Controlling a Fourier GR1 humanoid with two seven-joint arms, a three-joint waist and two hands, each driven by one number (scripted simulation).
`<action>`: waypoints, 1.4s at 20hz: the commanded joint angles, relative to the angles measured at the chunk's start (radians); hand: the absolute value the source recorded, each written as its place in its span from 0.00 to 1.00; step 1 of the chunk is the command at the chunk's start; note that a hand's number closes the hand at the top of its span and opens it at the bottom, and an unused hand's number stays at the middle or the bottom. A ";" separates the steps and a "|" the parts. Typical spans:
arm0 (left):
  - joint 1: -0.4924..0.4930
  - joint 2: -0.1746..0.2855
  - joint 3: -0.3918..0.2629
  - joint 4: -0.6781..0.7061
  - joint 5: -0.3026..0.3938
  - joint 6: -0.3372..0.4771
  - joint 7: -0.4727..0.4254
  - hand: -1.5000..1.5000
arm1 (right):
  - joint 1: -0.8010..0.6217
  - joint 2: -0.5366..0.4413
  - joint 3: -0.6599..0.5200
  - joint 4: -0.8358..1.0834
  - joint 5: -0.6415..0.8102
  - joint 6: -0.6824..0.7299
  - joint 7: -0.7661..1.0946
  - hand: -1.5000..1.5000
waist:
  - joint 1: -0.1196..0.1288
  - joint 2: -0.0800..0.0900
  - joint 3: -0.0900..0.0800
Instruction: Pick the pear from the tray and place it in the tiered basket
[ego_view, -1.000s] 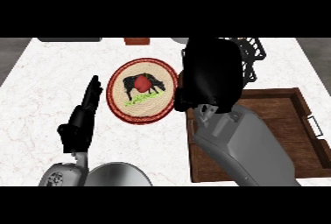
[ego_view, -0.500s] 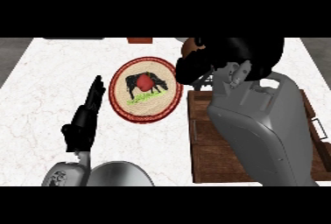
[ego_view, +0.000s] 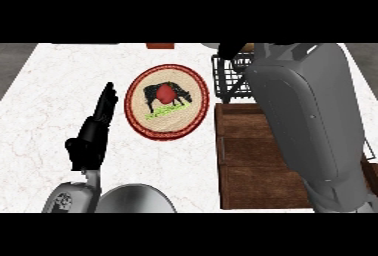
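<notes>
Above the tiered basket (ego_view: 226, 81) your right hand (ego_view: 231, 49) has now advanced from the tray (ego_view: 251, 167), its grip impossible to tell, and the pear is hidden, probably carried and near release.

Light fell bright, flat and even across the white marble counter (ego_view: 59, 100), and the round plate (ego_view: 140, 120) was evenly lit. The black left hand (ego_view: 90, 142) showed only dull grey highlights. The grey right forearm (ego_view: 303, 115) shaded softly darker toward its lower end, over the dim brown wooden tray (ego_view: 251, 170).
</notes>
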 joint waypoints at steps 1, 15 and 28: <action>-0.012 -0.023 0.000 0.041 -0.011 0.011 -0.037 0.50 | 0.004 -0.048 -0.022 0.087 0.034 -0.079 -0.032 1.00 | -0.005 0.001 0.000; -0.026 -0.018 0.010 0.063 -0.026 -0.001 -0.028 0.50 | 0.030 -0.084 -0.226 0.340 -0.025 -0.366 -0.129 0.00 | 0.001 0.006 0.000; 0.068 0.006 0.015 -0.056 -0.005 -0.028 0.007 0.50 | 0.087 -0.155 -0.396 0.112 -0.140 -0.567 -0.096 0.00 | -0.017 -0.009 0.001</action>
